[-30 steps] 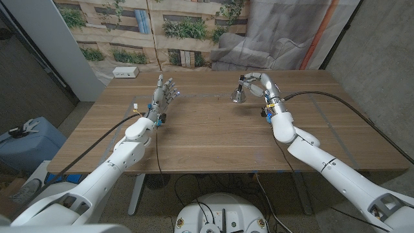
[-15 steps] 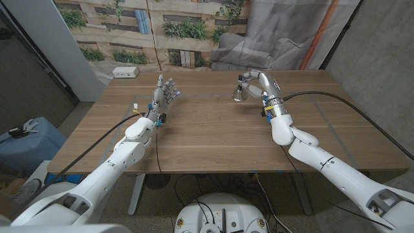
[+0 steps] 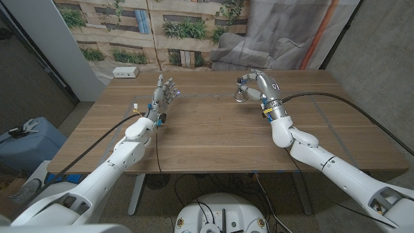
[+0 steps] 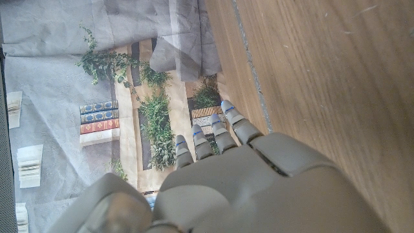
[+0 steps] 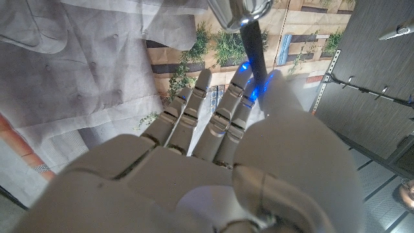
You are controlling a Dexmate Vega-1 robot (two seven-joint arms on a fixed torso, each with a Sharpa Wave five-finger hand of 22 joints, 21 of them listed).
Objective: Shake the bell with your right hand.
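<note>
Up in the upper right-centre of the head view, the right hand (image 3: 257,85) has the bell (image 3: 239,96) pinched by its dark handle, lifted off the wooden table (image 3: 213,139). The silver cup of the bell hangs out to the picture-left of the fingers, roughly upright with its mouth down. From the right wrist view the dark handle (image 5: 254,48) runs between the thumb and the fingers (image 5: 223,120), with the shiny metal cup (image 5: 236,11) at the top edge of that frame.

The left hand (image 3: 163,96) stands in the upper left-centre of the head view, on its edge, fingers spread and pointing away, holding nothing. In the left wrist view its fingertips (image 4: 204,133) reach toward the far table edge.

A white box (image 3: 125,72) sits on the far left corner of the table; I cannot tell what is in it.
</note>
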